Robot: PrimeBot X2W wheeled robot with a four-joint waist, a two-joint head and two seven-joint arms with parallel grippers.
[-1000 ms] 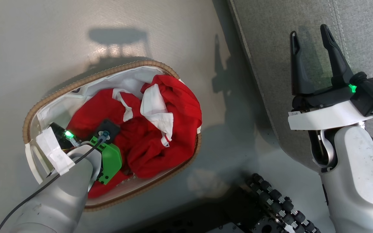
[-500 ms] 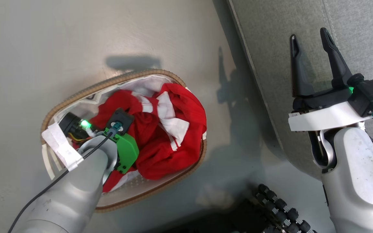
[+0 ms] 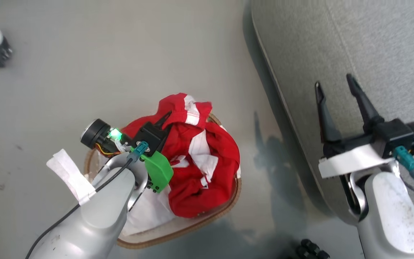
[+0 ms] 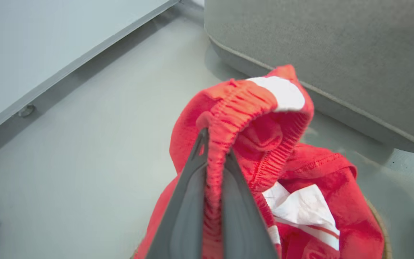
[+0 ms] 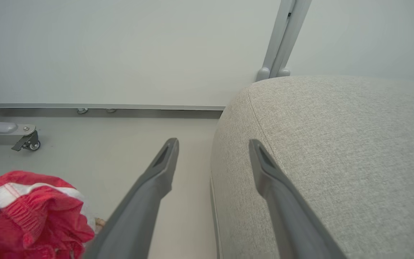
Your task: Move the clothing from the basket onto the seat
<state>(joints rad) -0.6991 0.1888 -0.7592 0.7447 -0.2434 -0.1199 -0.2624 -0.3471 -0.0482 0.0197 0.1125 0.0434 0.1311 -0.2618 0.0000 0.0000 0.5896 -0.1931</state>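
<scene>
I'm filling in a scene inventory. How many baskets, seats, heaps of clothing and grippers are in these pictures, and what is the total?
basket: 1
seat: 1
heap of red and white clothing: 1 (the garments in it cannot be counted apart)
grippers: 2, the left gripper and the right gripper
Total: 5

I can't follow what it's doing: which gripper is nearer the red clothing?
Left. The left gripper is shut on the red clothing; the right gripper hangs open, well apart, by the seat edge.
</scene>
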